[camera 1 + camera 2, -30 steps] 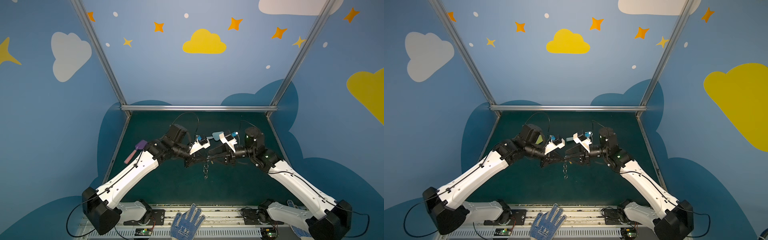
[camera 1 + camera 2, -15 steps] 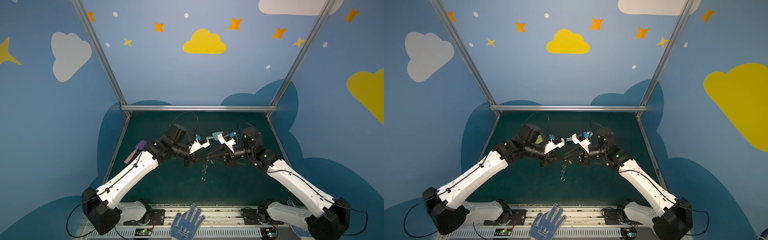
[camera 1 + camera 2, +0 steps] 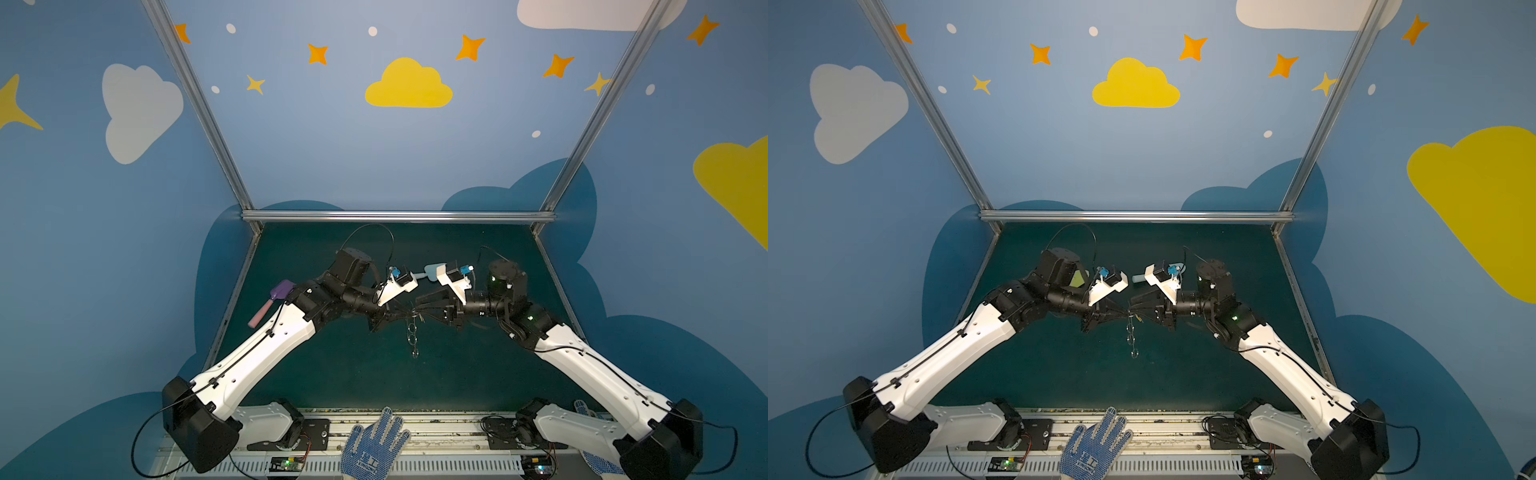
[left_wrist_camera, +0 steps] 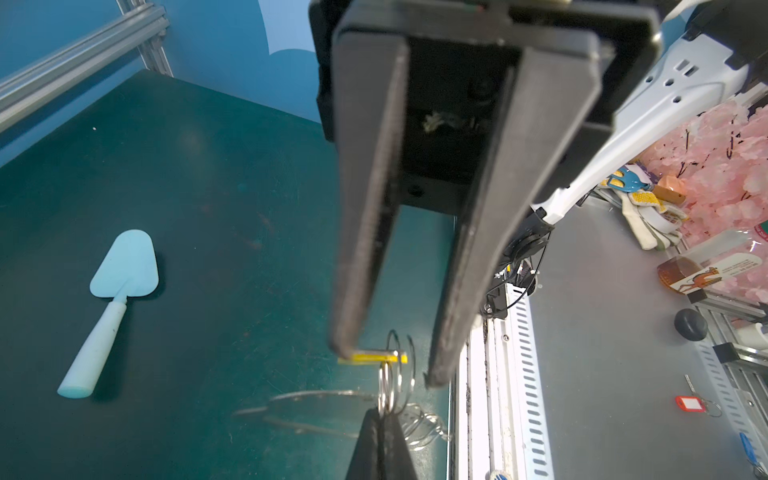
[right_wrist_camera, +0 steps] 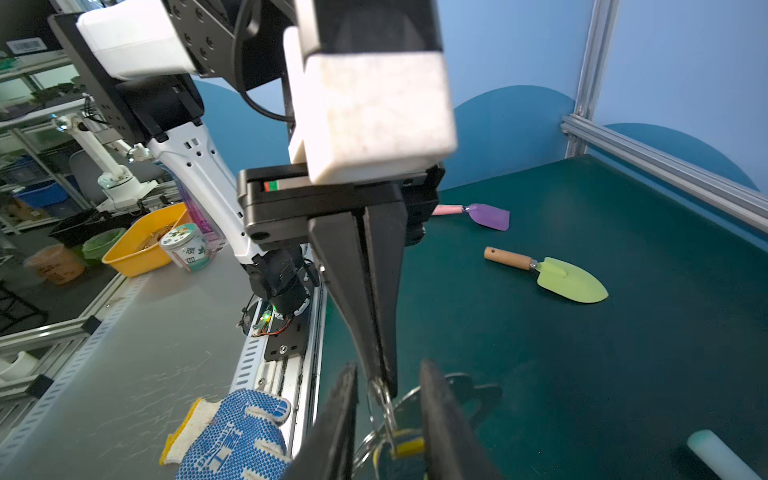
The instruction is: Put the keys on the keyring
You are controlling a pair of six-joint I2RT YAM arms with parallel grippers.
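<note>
While the left tool (image 5: 380, 376) is pinched shut on the split ring of the keys (image 4: 386, 388) above the middle of the worktop (image 3: 332, 374), the right tool (image 4: 388, 363) faces it from 3 o'clock seen from above, jaws apart and gripping nothing. Their yellow tag (image 4: 365, 357) lies crosswise between those open jaws, touching one finger only.

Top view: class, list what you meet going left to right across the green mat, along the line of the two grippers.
Purple shovel → left gripper → dangling metal rings → right gripper.
</note>
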